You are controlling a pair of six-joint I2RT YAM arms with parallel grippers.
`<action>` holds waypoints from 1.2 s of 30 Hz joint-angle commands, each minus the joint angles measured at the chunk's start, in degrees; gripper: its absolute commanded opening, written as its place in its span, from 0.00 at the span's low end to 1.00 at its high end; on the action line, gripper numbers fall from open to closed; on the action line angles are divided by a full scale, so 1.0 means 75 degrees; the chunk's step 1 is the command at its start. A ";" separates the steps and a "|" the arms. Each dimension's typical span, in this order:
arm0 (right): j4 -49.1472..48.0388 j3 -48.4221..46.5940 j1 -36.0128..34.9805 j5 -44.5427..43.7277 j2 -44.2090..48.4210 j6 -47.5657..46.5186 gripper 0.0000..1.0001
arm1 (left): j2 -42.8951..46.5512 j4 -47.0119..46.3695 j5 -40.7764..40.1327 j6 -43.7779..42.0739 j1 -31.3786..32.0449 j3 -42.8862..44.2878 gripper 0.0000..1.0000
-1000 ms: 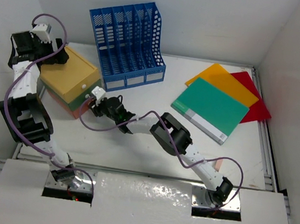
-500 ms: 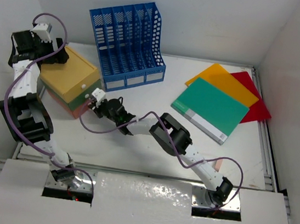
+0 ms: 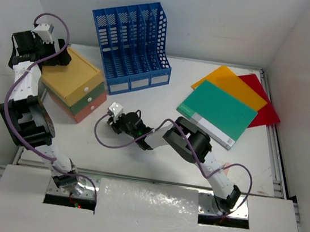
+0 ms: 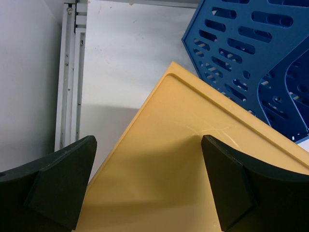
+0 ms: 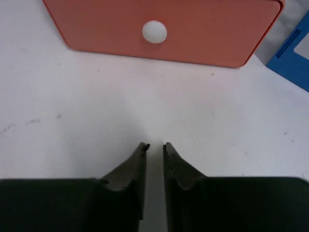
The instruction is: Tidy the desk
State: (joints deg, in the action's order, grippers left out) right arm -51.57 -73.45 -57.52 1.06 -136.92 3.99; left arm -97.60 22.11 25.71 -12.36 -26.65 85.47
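Worktop (image 3: 163,97) is the big flat white slab filling your walled bay, with metal rails along its edges. On it you've got a blue slotted file rack (image 3: 131,44) at the back, a drawer box (image 3: 73,82) far left, and flat glossy folders (image 3: 217,113) fanned out on the right. Your left pincer (image 4: 148,142) is spread wide over the box's smooth yellow top. Your right pincer (image 5: 154,146) sits low, all but pinched together on nothing, facing the orange drawer's round white knob (image 5: 154,32).
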 commanded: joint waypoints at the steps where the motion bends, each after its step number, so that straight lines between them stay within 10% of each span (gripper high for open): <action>1: 0.0019 -0.0994 -0.0042 -0.0048 -0.0024 0.0253 0.21 | -0.0533 0.1376 -0.0382 -0.0251 0.0191 -0.0310 0.88; 13: 0.2539 -0.4596 0.0017 0.0304 -0.1804 0.0394 0.44 | -0.0592 0.1529 -0.0276 -0.0391 0.0191 -0.0170 0.89; 36: 0.1380 -0.4515 0.0017 -0.0118 -0.1595 0.0137 0.39 | -0.0744 0.1517 -0.0147 -0.0415 0.0191 -0.0088 0.88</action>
State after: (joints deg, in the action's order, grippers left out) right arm -35.16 -107.68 -57.49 0.49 -153.62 6.09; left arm -98.87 23.27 26.94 -12.78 -26.61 87.07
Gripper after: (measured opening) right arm 0.391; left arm 0.885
